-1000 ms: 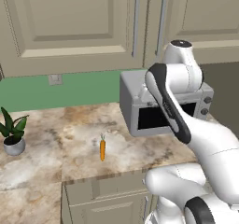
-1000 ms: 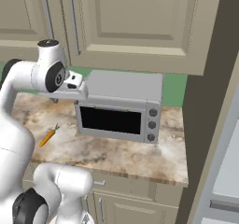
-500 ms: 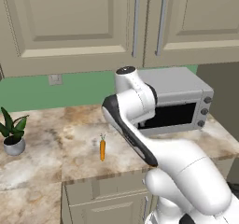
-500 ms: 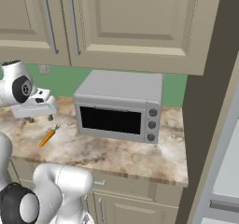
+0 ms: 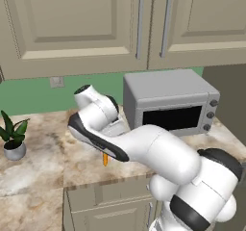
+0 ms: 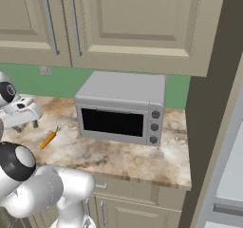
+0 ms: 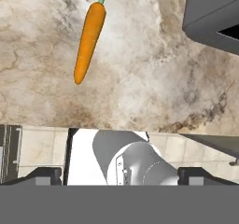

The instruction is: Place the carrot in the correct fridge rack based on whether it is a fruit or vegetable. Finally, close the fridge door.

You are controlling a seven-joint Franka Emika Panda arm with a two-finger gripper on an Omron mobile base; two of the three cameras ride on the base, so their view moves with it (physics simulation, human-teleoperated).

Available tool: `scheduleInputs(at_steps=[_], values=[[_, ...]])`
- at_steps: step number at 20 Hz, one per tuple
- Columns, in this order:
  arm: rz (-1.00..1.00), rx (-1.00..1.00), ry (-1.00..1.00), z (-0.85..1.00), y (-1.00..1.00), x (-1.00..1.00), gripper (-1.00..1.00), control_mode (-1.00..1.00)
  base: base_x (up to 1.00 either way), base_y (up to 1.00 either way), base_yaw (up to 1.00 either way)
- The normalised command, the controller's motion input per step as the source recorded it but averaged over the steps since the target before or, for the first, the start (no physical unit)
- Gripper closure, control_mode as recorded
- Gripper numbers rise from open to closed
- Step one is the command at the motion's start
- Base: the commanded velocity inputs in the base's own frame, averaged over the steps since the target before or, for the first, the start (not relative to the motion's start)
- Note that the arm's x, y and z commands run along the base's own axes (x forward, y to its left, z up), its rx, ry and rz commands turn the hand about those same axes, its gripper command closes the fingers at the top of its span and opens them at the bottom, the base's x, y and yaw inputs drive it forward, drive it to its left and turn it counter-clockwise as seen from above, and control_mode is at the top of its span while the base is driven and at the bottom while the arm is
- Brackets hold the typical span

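The carrot lies flat on the marbled surface left of the microwave, untouched, with the gripper fingers spread wide above it

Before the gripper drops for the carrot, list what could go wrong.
1. The carrot lies off to one side of the open gripper, not between its tips; a straight descent would likely miss.
2. The microwave stands close beside it, so a wide swing may clip it.
3. It is slim and may roll on the counter.
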Motion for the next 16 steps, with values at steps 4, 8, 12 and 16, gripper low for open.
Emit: scheduleInputs(at_steps=[4, 8, 12, 16], values=[[-0.02, 0.0, 0.0, -0.61, 0.12, 0.21, -1.0, -1.0, 0.0, 0.0, 0.0], [0.0, 0.04, 0.0, -0.51, 0.0, 0.16, -1.0, -1.0, 0.0, 0.0, 0.0], [0.0, 0.09, -0.01, -0.31, 0.0, 0.03, -1.0, -1.0, 0.0, 0.0, 0.0], [-0.01, 0.11, -0.06, -0.2, 0.0, 0.0, -1.0, -1.0, 0.0, 0.0, 0.0]])
